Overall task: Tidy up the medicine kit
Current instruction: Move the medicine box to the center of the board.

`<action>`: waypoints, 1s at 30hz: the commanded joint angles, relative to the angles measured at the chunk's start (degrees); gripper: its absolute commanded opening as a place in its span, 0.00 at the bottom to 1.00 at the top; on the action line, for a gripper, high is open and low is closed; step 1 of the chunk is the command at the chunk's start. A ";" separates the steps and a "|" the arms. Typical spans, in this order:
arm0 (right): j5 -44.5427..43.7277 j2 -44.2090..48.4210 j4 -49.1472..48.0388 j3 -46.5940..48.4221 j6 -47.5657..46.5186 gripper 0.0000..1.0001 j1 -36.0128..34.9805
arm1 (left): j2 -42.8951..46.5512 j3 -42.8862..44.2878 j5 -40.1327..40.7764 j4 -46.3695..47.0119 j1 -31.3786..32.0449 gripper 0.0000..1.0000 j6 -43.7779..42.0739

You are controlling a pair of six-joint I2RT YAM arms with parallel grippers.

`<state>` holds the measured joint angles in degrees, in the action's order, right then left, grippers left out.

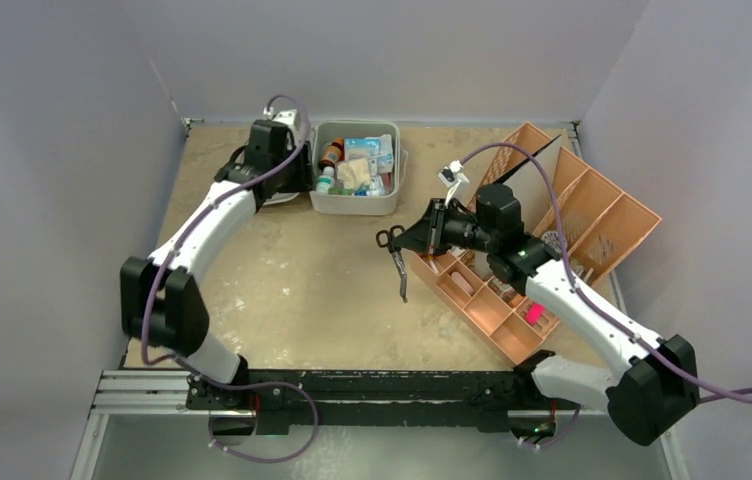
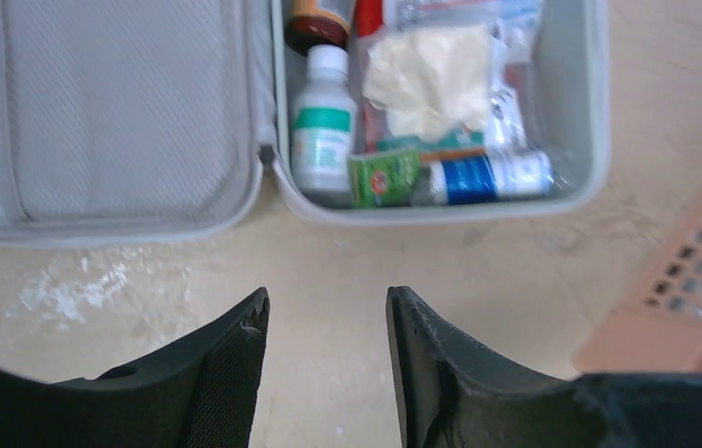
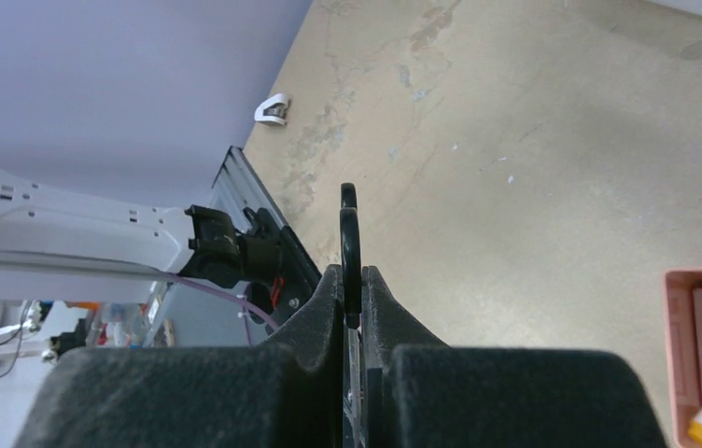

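Medicine kit [image 1: 355,209], upper centre: looking light, rigid; outer rim offering hold. Left gripper [image 2: 327,310] hovering open, empty; right gripper [image 3: 352,283] clamping scissors [image 3: 351,235].

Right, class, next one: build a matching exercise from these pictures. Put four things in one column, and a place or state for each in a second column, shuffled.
Things
1. medicine kit
2. scissors
3. orange tray
4. left fingers

Places or states
A. apart, with nothing between them
B. pinched between the right fingers, off the table
C. lying open, with bottles and packets inside
D. on the right side of the table

Pairs: 1-C, 2-B, 3-D, 4-A
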<state>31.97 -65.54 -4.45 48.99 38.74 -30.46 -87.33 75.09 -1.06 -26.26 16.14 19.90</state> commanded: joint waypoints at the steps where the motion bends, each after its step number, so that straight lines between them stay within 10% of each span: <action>1: -3.48 3.33 6.00 3.27 -4.66 0.00 -0.05 | -9.15 9.57 6.70 0.70 -0.48 0.48 -4.38; 7: -4.69 5.65 8.18 3.70 -6.63 0.00 -0.08 | -21.52 21.07 7.05 -2.14 -0.58 0.63 -8.40; 30: -4.68 5.41 9.14 6.20 -7.35 0.00 -0.04 | -35.17 28.86 7.57 -4.46 -2.34 0.55 -16.87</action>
<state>27.92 -60.53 5.72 52.40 31.88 -30.46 -121.84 101.91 6.92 -29.78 13.89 4.89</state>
